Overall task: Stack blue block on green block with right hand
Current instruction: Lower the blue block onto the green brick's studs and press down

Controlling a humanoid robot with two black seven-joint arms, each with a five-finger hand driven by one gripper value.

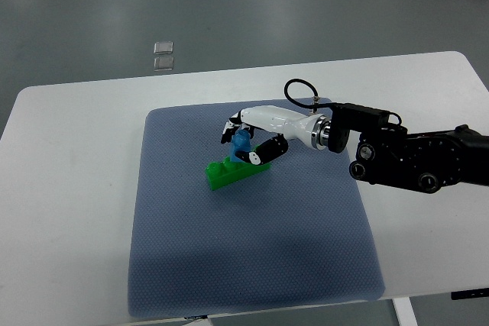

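Observation:
A long green block [229, 171] lies on the blue-grey mat [244, 250], slanting up to the right. The blue block [241, 145] stands upright just above the green block's middle, touching or nearly touching its top. My right hand [246, 140] comes in from the right with its white palm above the blocks. Its fingers [229, 129] curl over the blue block from the far side and the black thumb [266, 150] presses from the near right. The hand is shut on the blue block. The left arm is out of sight.
The mat covers the middle of a white table [69, 188]. My right forearm [412, 159], black and bulky, lies over the table's right side. Two small clear squares [163, 54] sit on the grey floor beyond the table's far edge.

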